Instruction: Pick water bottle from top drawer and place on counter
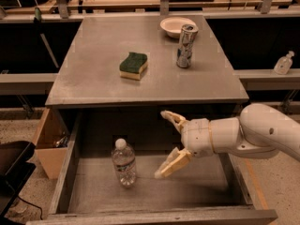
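Observation:
The water bottle (123, 162) is clear with a white cap and stands upright on the floor of the open top drawer (197, 184), left of its middle. My gripper (165, 144) reaches in from the right over the drawer, its two tan fingers spread wide and empty. It sits just right of the bottle, apart from it. The grey counter (98, 74) lies above and behind the drawer.
On the counter are a green and yellow sponge (133, 65), a silver can (185, 46) and a white bowl (176, 26). A tan wooden box (49, 142) stands left of the drawer. A pump-top bottle (284, 63) sits on a ledge at the right.

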Motion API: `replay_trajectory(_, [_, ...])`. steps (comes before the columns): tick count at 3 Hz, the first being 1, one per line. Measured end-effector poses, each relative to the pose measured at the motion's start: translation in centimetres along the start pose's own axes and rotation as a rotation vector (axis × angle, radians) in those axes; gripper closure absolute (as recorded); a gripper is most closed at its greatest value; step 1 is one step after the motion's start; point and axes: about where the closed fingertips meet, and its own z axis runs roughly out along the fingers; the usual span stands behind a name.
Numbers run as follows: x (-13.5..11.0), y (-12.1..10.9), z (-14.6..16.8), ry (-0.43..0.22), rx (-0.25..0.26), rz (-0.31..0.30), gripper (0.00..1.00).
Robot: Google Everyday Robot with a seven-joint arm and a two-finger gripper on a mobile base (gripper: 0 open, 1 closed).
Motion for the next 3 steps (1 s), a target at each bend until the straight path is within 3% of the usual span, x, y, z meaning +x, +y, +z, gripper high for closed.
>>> replay_trajectory(3, [1.7,2.0,8.6,-0.066,-0.121,-0.001,0.0])
